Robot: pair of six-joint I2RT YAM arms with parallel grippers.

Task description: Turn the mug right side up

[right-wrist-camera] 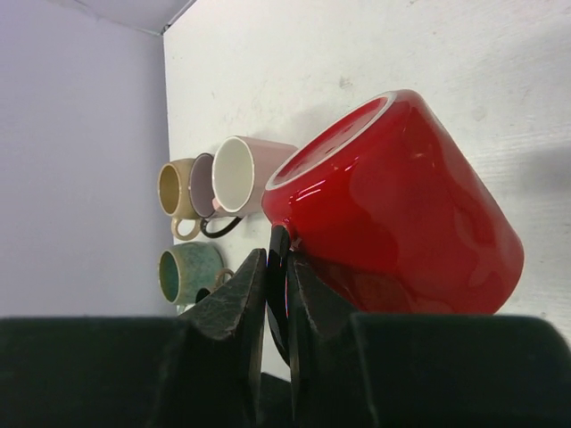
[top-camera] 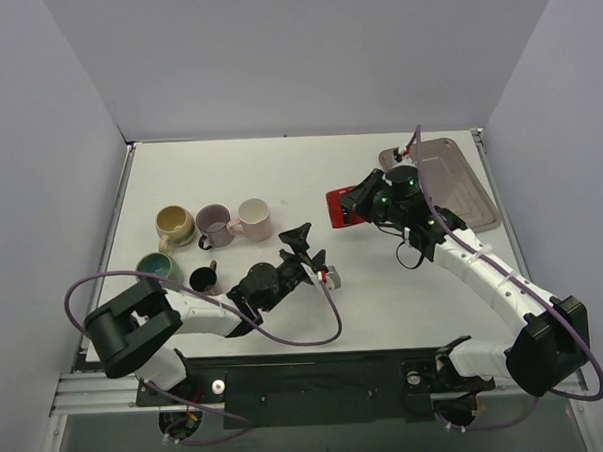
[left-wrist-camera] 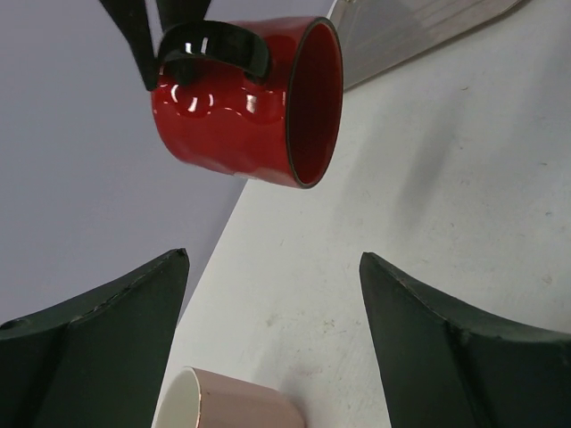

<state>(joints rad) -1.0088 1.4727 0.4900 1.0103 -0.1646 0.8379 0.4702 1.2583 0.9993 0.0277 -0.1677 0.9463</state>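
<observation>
The red mug (top-camera: 339, 208) with a black handle is held tilted on its side above the table at centre right. My right gripper (top-camera: 359, 205) is shut on its black handle (right-wrist-camera: 284, 285). In the right wrist view the mug (right-wrist-camera: 401, 223) has its base turned toward the far mugs. In the left wrist view the mug (left-wrist-camera: 245, 102) hangs ahead, handle (left-wrist-camera: 210, 45) on top, mouth to the right. My left gripper (top-camera: 307, 248) is open and empty, near the table's centre, left of the mug and apart from it.
A row of mugs stands at the left: tan (top-camera: 172, 225), purple (top-camera: 214, 226), pink (top-camera: 253, 219), with a teal one (top-camera: 155, 267) and a small black one (top-camera: 204, 280) nearer. A metal tray (top-camera: 450, 179) lies at the back right.
</observation>
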